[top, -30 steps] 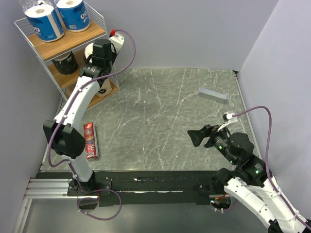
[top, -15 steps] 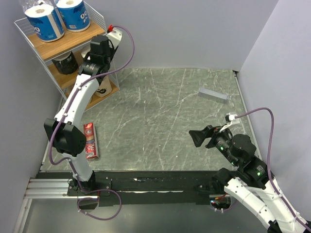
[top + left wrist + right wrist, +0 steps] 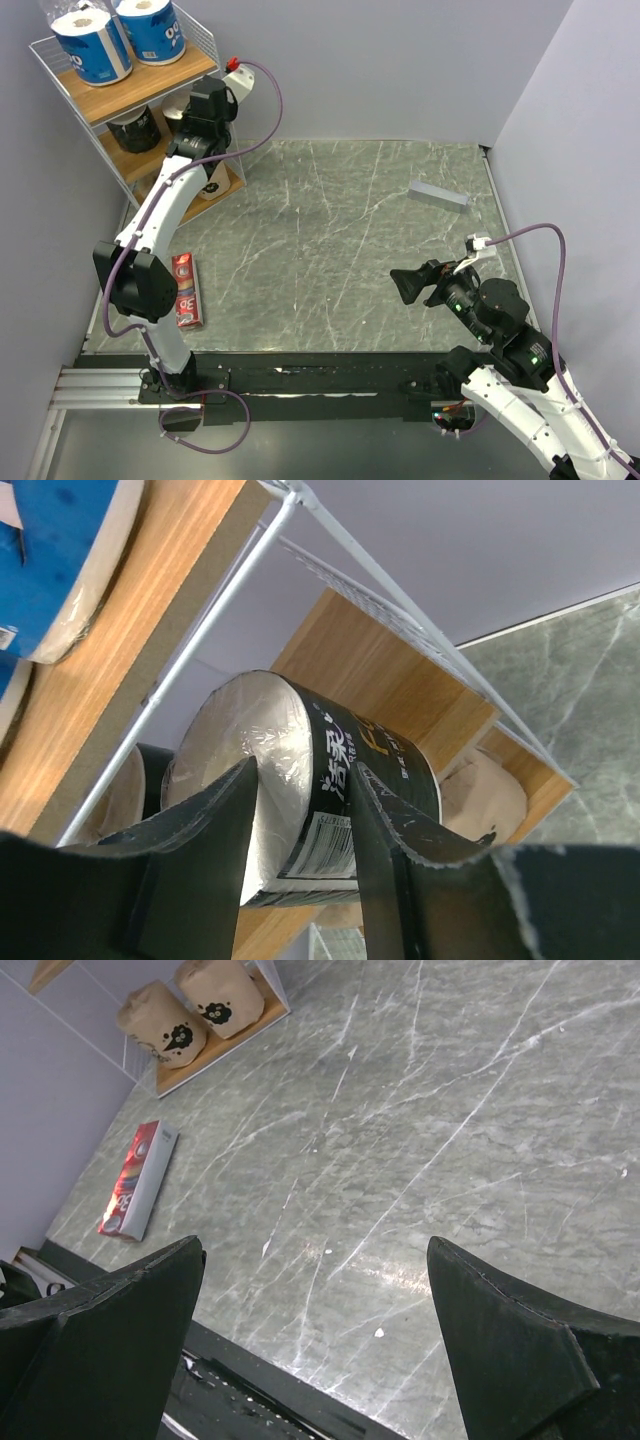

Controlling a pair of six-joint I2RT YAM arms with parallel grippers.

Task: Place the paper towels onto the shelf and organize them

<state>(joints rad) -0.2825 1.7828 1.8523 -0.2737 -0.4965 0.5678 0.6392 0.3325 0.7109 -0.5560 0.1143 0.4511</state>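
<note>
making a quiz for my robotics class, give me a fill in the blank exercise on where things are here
1. On the shelf, the blue rolls stand on the ___ tier.
2. The left claw faces a roll wrapped in ___.
3. The tan rolls sit on the ___ tier.
4. The right claw is open and holds ___.
Missing: top; black; bottom; nothing

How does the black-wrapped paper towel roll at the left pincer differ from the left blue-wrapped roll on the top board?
The black-wrapped paper towel roll is at the middle wooden board; the left blue-wrapped roll sits on the top board. The left pincer straddles the black roll; no pincer is at the blue roll. Both are white paper on the white wire shelf.
</note>
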